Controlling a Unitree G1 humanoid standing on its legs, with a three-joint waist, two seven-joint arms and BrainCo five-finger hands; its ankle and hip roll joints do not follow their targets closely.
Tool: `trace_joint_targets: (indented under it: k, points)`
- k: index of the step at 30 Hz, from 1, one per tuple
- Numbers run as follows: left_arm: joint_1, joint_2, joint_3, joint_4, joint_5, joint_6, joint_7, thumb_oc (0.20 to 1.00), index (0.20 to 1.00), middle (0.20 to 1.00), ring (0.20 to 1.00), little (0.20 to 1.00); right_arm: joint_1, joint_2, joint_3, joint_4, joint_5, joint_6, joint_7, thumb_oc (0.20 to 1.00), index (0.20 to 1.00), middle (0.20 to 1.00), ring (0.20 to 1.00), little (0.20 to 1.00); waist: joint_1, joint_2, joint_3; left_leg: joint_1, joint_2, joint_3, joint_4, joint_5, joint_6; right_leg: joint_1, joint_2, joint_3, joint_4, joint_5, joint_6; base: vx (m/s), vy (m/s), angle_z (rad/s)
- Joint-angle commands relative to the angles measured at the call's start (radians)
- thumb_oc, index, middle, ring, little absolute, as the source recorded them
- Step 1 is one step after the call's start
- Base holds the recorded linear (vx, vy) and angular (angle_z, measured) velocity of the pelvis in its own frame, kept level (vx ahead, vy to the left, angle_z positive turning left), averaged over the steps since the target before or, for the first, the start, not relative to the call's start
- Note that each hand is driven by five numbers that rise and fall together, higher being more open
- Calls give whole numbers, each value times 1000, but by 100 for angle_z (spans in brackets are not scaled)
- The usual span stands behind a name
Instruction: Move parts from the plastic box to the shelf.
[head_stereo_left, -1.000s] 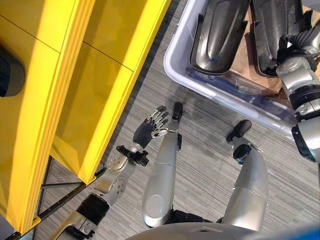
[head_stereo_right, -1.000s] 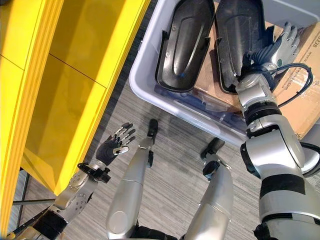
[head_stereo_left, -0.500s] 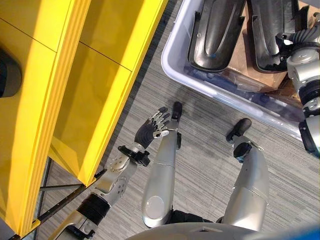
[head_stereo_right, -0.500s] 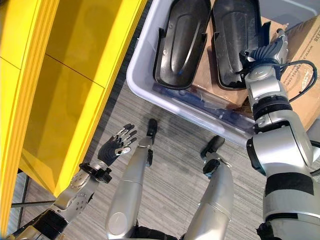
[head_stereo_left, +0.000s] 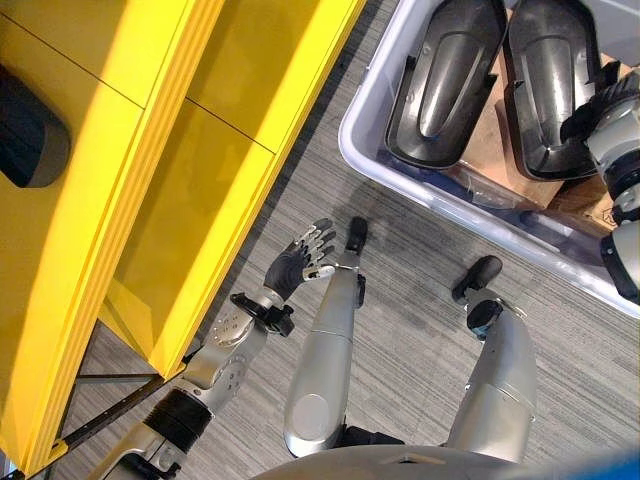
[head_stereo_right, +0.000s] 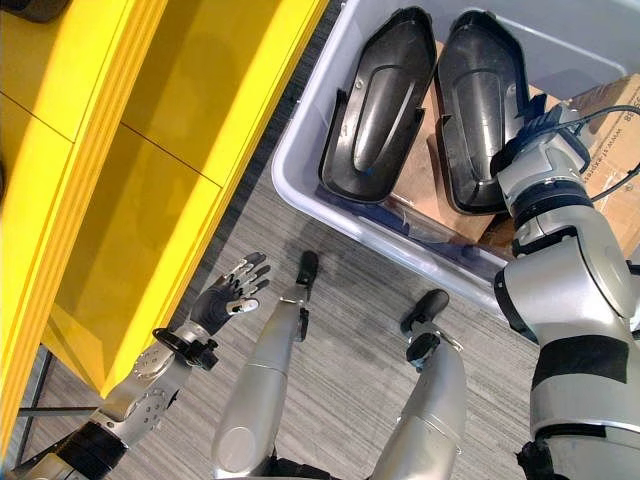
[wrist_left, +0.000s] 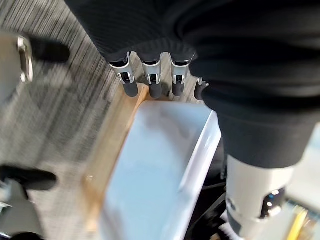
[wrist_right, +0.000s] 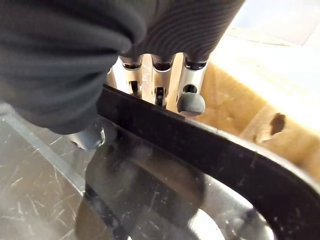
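— What is taking up the most room?

— The yellow shelf (head_stereo_left: 150, 170) is filling the left side of the head views, running from the upper middle down to the lower left. A dark rounded part (head_stereo_left: 30, 130) is lying on it at the far left edge.

— And the box?

— The pale plastic box (head_stereo_right: 330, 215) is sitting on the grey floor (head_stereo_left: 400, 300) in the upper right. Two black moulded parts are lying side by side in it, hollow side up, on brown cardboard (head_stereo_right: 415, 190): the left part (head_stereo_right: 375, 110) and the right part (head_stereo_right: 478, 110).

— Where is the right part lying against the fingers?

— The right hand (head_stereo_right: 545, 125) is sitting at that part's right rim. In the right wrist view the black rim (wrist_right: 200, 145) is crossing just under the fingers (wrist_right: 190, 95), which are curling over its far side while the thumb is showing on the near side, so the hand is gripping the edge.

— And the other hand?

— The left hand (head_stereo_left: 300, 262) is hanging over the floor in the lower middle, near the shelf's edge, fingers spread loosely and holding nothing.
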Motion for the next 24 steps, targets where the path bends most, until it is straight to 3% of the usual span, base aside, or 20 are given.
trace_joint_targets:
  k: [1,4,7,10,11,15,18,24]
  points:
    - [31,3,31,-94,-99,-44,-32,1000,1000,1000,1000,1000,103,-53,6,39,29,74,53,200,200,200,200,200,3,63,64,-20,5,78,-51,-4,72,75,54,13,107,-143,3,0,0,0]
    - [23,-6,39,-104,-112,-37,-18,1000,1000,1000,1000,1000,116,-42,-13,48,48,56,18,200,200,200,200,200,4,67,64,-12,1,78,-54,-4,73,79,52,15,105,-139,5,0,0,0]
    - [19,-13,45,-98,-102,-34,-27,1000,1000,1000,1000,1000,132,-35,-33,55,133,-14,-22,200,200,200,200,200,5,70,64,2,-2,78,-63,-4,76,94,52,14,88,-133,9,-12,-11,0]
    - [22,-10,52,-90,-95,-30,-28,1000,1000,1000,1000,1000,143,-22,-67,3,216,-163,-130,200,200,200,200,200,0,64,64,33,2,83,-91,1,75,124,60,16,45,-117,16,-50,-46,-3]
    - [29,-16,59,-81,-94,-33,-33,1000,1000,1000,1000,1000,149,-10,-87,-52,244,-263,-225,200,200,200,200,200,-7,58,64,60,8,91,-113,7,72,148,65,16,14,-105,22,-52,-36,-14]
    - [57,-32,87,-57,-130,-51,-47,1000,1000,1000,1000,1000,196,-4,-149,-212,249,-466,-388,200,200,200,200,200,-32,39,64,127,22,116,-161,16,64,204,78,18,-56,-84,33,-49,12,-18]
    - [90,-79,122,-37,-156,-59,-95,1000,1000,1000,1000,1000,331,10,-280,-439,156,-558,-523,200,200,200,200,200,-76,21,64,235,34,151,-213,20,56,286,92,31,-137,-59,48,-30,99,-46]
    - [103,-105,142,-2,-172,-90,-116,1000,1000,1000,1000,1000,456,59,-400,-640,6,-595,-657,200,200,200,200,200,-115,10,64,381,48,194,-271,23,48,404,88,43,-220,-34,61,-4,82,-24]
